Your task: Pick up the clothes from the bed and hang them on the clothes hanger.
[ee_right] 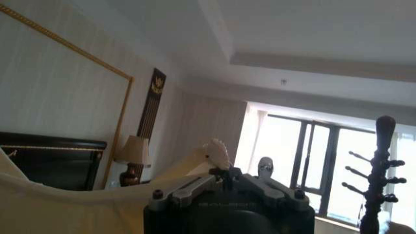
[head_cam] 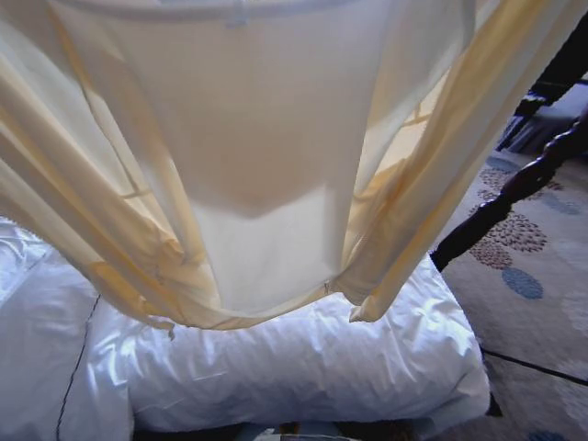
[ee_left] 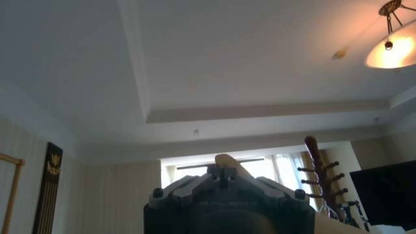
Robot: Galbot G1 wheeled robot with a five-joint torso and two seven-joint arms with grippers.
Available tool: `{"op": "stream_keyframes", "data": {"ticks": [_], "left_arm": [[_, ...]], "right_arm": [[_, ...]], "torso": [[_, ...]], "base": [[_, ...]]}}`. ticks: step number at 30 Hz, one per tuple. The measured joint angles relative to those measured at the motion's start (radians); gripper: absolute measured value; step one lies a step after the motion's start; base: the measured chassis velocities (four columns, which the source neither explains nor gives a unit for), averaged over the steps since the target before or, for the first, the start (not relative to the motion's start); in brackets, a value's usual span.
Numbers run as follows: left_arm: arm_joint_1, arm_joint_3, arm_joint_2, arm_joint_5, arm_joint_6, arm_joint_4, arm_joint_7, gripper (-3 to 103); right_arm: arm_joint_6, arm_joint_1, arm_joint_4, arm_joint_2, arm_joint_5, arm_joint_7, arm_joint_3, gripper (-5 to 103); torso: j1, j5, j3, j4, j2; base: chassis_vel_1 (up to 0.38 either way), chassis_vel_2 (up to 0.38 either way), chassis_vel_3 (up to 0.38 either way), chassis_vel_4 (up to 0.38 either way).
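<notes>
From the head camera, the pale yellow shirt [head_cam: 248, 156] hangs spread out high above the bed [head_cam: 303, 367], its hem clear of the white duvet and its sleeves draping down on either side. It seems to be lifted this high so that none of the cloth drags on the bed and the shoulders stay open for hanging. A dark coat stand slants past the shirt's right sleeve, with patterned carpet [head_cam: 533, 276] beyond it.

In the left wrist view, the left gripper [ee_left: 225, 170] points up at the ceiling, jaws drawn close on a narrow fold of pale cloth that pokes out just above them. A ceiling lamp [ee_left: 395, 48] glows far above, and a wooden coat stand [ee_left: 318, 170] rises beside the gripper.

In the right wrist view, the right gripper [ee_right: 224, 168] is likewise raised, pinched on a bit of the shirt, with the fabric trailing away from it towards the dark headboard [ee_right: 52, 161]. A table lamp [ee_right: 132, 158] stands near that headboard.
</notes>
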Motion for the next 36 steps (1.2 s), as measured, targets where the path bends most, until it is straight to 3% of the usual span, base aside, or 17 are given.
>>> {"op": "stream_keyframes", "data": {"ticks": [7, 20, 23, 24, 27, 28, 31, 32, 34, 36], "left_arm": [[0.003, -0.043, -0.004, -0.013, 0.023, 0.013, 0.016, 0], [0.021, -0.056, -0.028, -0.012, 0.070, 0.005, 0.042, 0], [-0.006, 0.086, -0.039, 0.072, 0.058, -0.008, 0.048, 0], [-0.006, 0.086, -0.039, 0.072, 0.058, -0.008, 0.048, 0], [-0.050, 0.315, -0.056, 0.228, 0.024, -0.007, 0.065, 0], [-0.050, 0.315, -0.056, 0.228, 0.024, -0.007, 0.065, 0], [-0.100, 0.583, -0.081, 0.415, -0.020, 0.019, 0.095, 0], [-0.100, 0.583, -0.081, 0.415, -0.020, 0.019, 0.095, 0], [-0.121, 0.712, -0.084, 0.505, -0.042, 0.064, 0.114, 0], [-0.125, 0.787, -0.081, 0.567, -0.058, 0.122, 0.144, 0]], "right_arm": [[0.007, -0.026, -0.015, -0.071, 0.026, -0.021, 0.046, 0], [0.011, -0.011, 0.042, -0.043, 0.019, -0.013, -0.011, 0], [0.009, -0.039, 0.046, 0.015, -0.075, -0.034, -0.075, 0], [0.009, -0.039, 0.046, 0.015, -0.075, -0.034, -0.075, 0], [-0.015, -0.033, 0.057, 0.137, -0.253, -0.041, -0.227, 0], [-0.015, -0.033, 0.057, 0.137, -0.253, -0.041, -0.227, 0], [-0.040, -0.098, 0.047, 0.288, -0.406, 0.007, -0.351, 0], [-0.040, -0.098, 0.047, 0.288, -0.406, 0.007, -0.351, 0], [-0.047, -0.186, 0.011, 0.390, -0.496, 0.029, -0.381, 0], [-0.048, -0.225, -0.050, 0.499, -0.641, 0.011, -0.484, 0]], "torso": [[0.000, -0.0002, 0.000, 0.0000, 0.000], [0.000, 0.0005, 0.000, 0.0001, 0.000], [0.000, -0.0001, 0.000, 0.0001, 0.000], [0.000, -0.0001, 0.000, 0.0001, 0.000], [0.000, 0.0006, 0.000, 0.0000, 0.000], [0.000, 0.0006, 0.000, 0.0000, 0.000], [0.000, 0.0007, 0.000, 0.0000, 0.000], [0.000, 0.0007, 0.000, 0.0000, 0.000], [0.000, -0.0003, 0.000, -0.0001, 0.000], [0.000, -0.0001, 0.000, -0.0001, 0.000]], "base": [[0.000, 0.000, 0.000, 0.000], [0.000, 0.000, 0.000, 0.000], [0.000, 0.000, 0.000, 0.000], [0.000, 0.000, 0.000, 0.000], [0.000, 0.000, 0.000, 0.000], [0.000, 0.000, 0.000, 0.000], [0.000, 0.000, 0.000, 0.000], [0.000, 0.000, 0.000, 0.000], [0.000, 0.000, 0.000, 0.000], [0.000, 0.000, 0.000, 0.000]]}}
